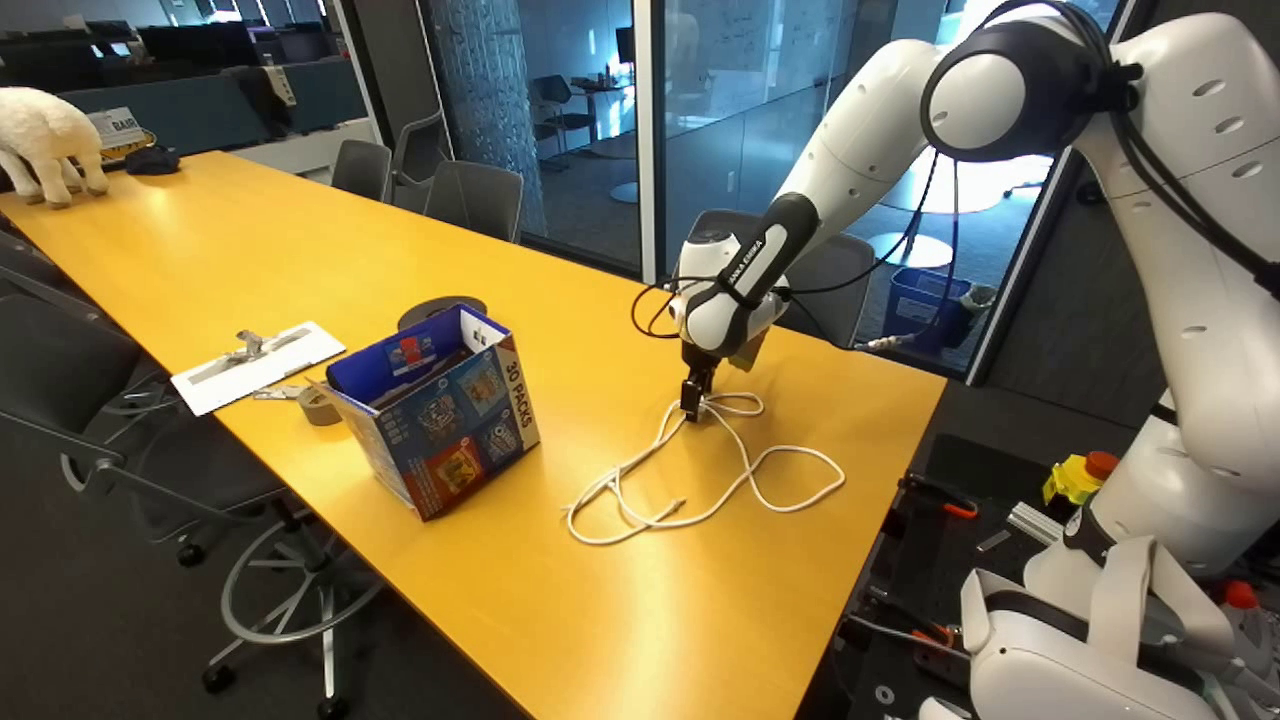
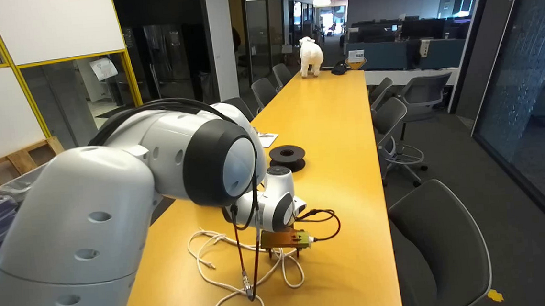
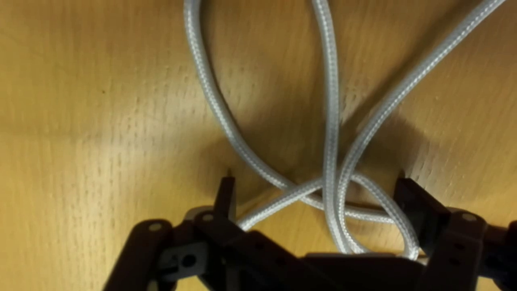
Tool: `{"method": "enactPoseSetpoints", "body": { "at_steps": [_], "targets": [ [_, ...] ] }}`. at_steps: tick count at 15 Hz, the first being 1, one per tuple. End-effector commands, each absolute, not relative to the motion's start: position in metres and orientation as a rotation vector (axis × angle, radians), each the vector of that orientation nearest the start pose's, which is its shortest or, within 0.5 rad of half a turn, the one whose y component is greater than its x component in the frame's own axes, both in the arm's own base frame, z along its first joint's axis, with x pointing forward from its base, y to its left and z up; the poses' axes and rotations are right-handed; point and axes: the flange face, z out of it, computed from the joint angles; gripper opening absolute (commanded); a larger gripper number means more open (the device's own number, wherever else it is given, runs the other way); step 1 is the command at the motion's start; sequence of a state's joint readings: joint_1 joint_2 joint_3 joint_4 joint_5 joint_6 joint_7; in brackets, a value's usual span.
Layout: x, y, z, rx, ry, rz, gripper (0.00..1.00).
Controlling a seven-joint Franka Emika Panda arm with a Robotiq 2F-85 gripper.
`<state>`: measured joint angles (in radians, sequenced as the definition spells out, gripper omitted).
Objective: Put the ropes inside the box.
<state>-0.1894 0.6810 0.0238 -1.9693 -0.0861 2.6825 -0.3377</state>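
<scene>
Our black two-fingered claw (image 3: 316,182), spread apart, straddles looped white braided rope (image 3: 332,101) near a blue cardboard box (image 1: 455,430).

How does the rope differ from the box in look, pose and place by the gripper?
Look: the rope is thin and whitish; the box is blue with colourful prints. Pose: the rope lies in loose loops; the box stands with its open side up. Place: in the wrist view, rope strands show inside the open gripper; the box stands apart from it. Both rest on the table.
</scene>
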Motion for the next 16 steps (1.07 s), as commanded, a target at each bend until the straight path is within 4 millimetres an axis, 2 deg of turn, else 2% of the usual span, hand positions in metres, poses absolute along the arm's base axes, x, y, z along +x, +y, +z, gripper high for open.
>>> {"method": "enactPoseSetpoints", "body": {
  "at_steps": [1, 2, 3, 4, 12, 14, 16],
  "targets": [
    [0.608, -0.098, 0.124, -3.135, -0.351, -0.050, 0.99],
    [0.608, -0.099, 0.124, -3.133, -0.351, -0.051, 0.74],
    [0.608, -0.099, 0.125, -3.132, -0.349, -0.052, 0.74],
    [0.608, -0.098, 0.125, -3.131, -0.350, -0.050, 0.68],
    [0.614, -0.097, 0.135, -3.142, -0.352, -0.062, 0.08],
    [0.615, -0.094, 0.135, -3.139, -0.352, -0.048, 0.01],
    [0.617, -0.094, 0.135, -3.138, -0.347, -0.038, 0.01]
  ]
}}
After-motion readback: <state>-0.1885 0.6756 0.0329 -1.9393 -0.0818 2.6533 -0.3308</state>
